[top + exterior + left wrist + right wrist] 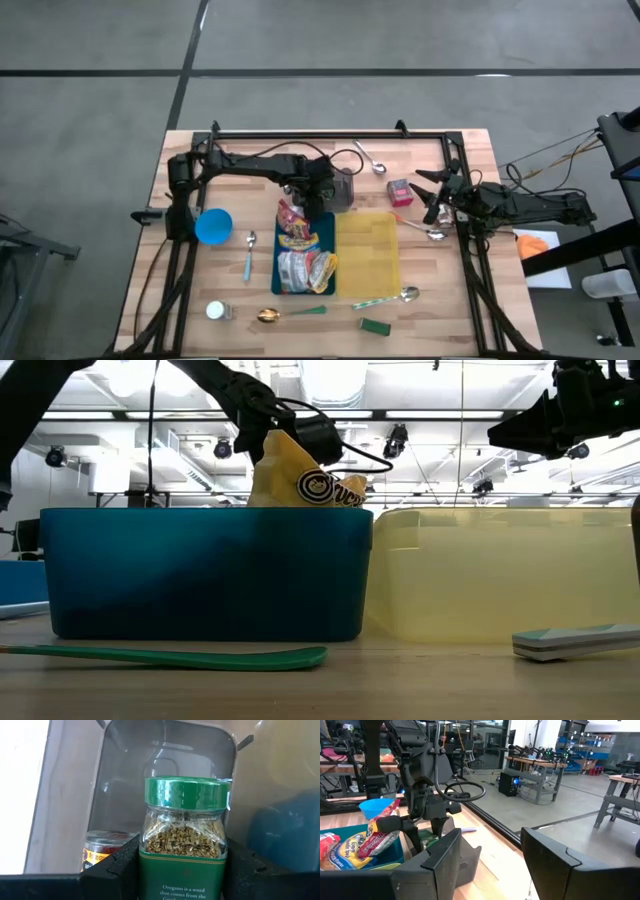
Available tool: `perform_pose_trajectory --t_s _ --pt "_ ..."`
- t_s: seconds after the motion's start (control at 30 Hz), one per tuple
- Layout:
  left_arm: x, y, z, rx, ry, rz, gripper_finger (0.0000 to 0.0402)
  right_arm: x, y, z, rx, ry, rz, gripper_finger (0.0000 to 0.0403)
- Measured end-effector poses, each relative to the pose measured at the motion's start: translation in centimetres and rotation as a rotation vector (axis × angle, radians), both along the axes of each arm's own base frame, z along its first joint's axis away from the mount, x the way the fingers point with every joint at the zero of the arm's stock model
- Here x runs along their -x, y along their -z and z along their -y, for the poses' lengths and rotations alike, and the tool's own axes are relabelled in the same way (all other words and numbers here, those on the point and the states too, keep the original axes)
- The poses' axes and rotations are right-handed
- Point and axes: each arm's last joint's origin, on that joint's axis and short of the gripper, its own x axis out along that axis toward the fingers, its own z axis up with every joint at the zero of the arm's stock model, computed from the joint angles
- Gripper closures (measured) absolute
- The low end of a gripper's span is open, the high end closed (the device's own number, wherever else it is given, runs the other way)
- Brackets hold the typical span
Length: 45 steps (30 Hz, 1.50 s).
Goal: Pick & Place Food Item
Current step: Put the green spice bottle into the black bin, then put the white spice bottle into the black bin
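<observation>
Oregano in a square glass jar with a green lid (182, 827) sits pinched between the left gripper's (181, 870) dark fingers, over a clear grey plastic bin (342, 187) near the table's far edge, beside the blue tub (328, 240) of snack packets. Right gripper (432, 192) hovers spread and empty above the wooden table's (440, 310) right side.

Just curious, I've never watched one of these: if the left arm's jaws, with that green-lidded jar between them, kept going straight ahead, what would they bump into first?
Probably the clear plastic container right ahead: the oregano jar, gripped by the left gripper, would touch its floor first. A red-labelled jar stands inside, off to one side. Depth is hard to judge.
</observation>
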Motion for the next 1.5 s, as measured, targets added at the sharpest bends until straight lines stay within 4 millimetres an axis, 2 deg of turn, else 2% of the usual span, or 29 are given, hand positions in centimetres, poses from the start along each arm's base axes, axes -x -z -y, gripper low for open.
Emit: perform_pose_trajectory --t_s 0.37,0.73,1.0,1.17,1.5 --pt "0.0 0.0 0.0 0.006 -0.007 0.001 0.0198 0.0 0.0 0.0 0.0 0.0 0.0 0.0203" --pt "0.0 0.0 -0.1 0.004 -0.008 0.004 0.0107 0.0 0.0 0.0 0.0 0.0 0.0 0.0203" --pt "0.1 -0.2 -0.1 0.003 -0.008 0.007 0.0093 0.0 0.0 0.0 0.0 0.0 0.0 0.0203" --pt "0.3 -1.3 0.0 -0.024 -0.015 0.029 0.0093 0.0 0.0 0.0 0.0 0.0 0.0 0.0203" --pt "1.3 -5.3 0.1 -0.102 -0.047 0.124 0.0093 0.0 0.0 0.0 0.0 0.0 0.001 0.0203"
